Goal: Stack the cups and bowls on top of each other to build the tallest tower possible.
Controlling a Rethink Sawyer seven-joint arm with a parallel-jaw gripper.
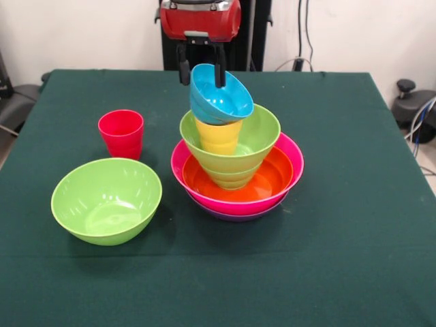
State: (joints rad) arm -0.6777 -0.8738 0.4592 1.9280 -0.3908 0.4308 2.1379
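The tower stands mid-table. A purple bowl (235, 217) shows as a sliver at the bottom, with a hot pink bowl (294, 162) and an orange bowl (274, 178) nested in it. Above them sits a lime green bowl (264, 131) holding a yellow cup (218, 137). A sky blue bowl (226, 100) rests tilted on that cup, its mouth facing front-right. My gripper (202, 73) hangs at the blue bowl's upper rim and looks open. One finger (220, 73) is over the bowl's mouth and the other stands outside to the left. A red cup (121, 134) and a large lime green bowl (107, 199) stand apart at the left.
The dark green table (340, 259) runs off the bottom of the picture. Off the right side are a black stand and cables (415, 112). A dark object (13, 102) lies beyond the left edge.
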